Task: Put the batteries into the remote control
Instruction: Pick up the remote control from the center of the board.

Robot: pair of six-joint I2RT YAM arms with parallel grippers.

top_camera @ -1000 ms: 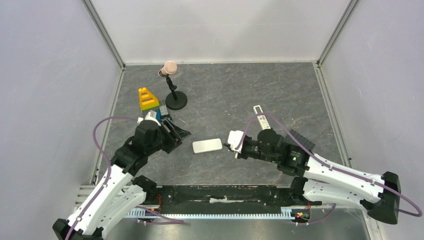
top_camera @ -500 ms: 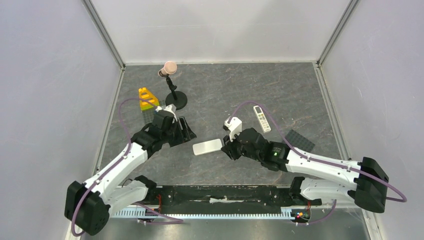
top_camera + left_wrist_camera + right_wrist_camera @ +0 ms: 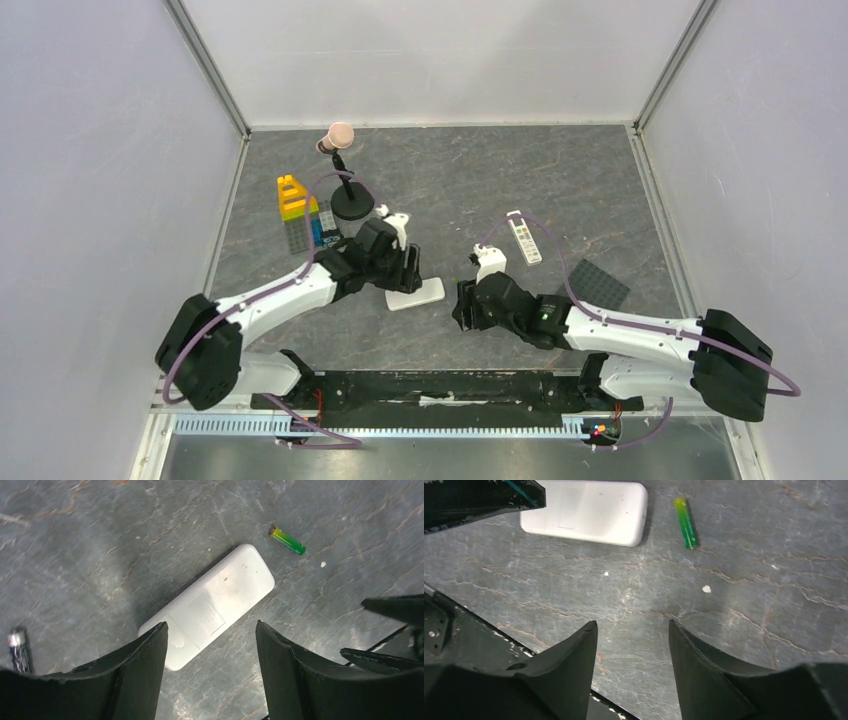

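Note:
The remote control [image 3: 215,600] lies on the table with its plain white back up, also seen at the remote control [image 3: 428,292] [image 3: 589,512]. My left gripper [image 3: 211,624] hangs open just above the remote's near end, with nothing between its fingers. A green battery [image 3: 287,540] [image 3: 686,522] lies flat just past the remote's other end. A dark battery [image 3: 17,652] lies off to the left in the left wrist view. My right gripper [image 3: 632,622] stands open over bare table, a little short of the green battery.
A longer slim white remote [image 3: 523,237] lies at the right rear, and a dark studded plate [image 3: 600,285] to the right. At the left rear stand a stack of coloured bricks [image 3: 293,197] and a black mic stand [image 3: 350,205]. The black rail [image 3: 454,630] runs along the near edge.
My left arm has swung right from the brick stack to the remote. The right gripper has shifted slightly right and lower, and has gone from shut to open.

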